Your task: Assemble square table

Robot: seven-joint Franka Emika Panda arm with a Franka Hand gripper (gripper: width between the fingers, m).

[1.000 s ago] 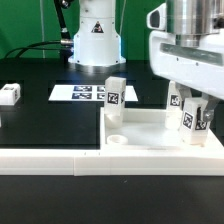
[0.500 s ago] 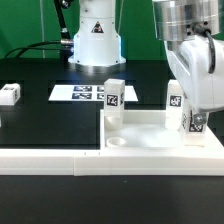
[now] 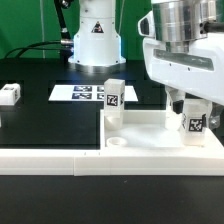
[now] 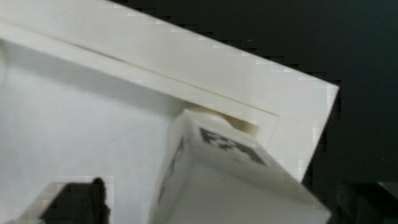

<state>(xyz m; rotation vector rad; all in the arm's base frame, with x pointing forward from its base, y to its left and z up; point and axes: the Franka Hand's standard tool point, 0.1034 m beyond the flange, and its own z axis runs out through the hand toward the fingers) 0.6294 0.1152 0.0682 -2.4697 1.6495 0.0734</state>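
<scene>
The tool (image 3: 194,115) stands wide open, gripping nothing, jaws either side of the small white tagged leg block (image 3: 196,133); that block stands upright, long axis vertical, directly beneath the tool, at a corner of the large white square plastic slab (image 3: 150,128) on the black surface (image 3: 40,125).

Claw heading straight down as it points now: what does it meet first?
Likely the upright leg block between the open fingers of the claw, at a corner of the square table slab; the fingertips might reach the slab first, depth is unclear.
</scene>
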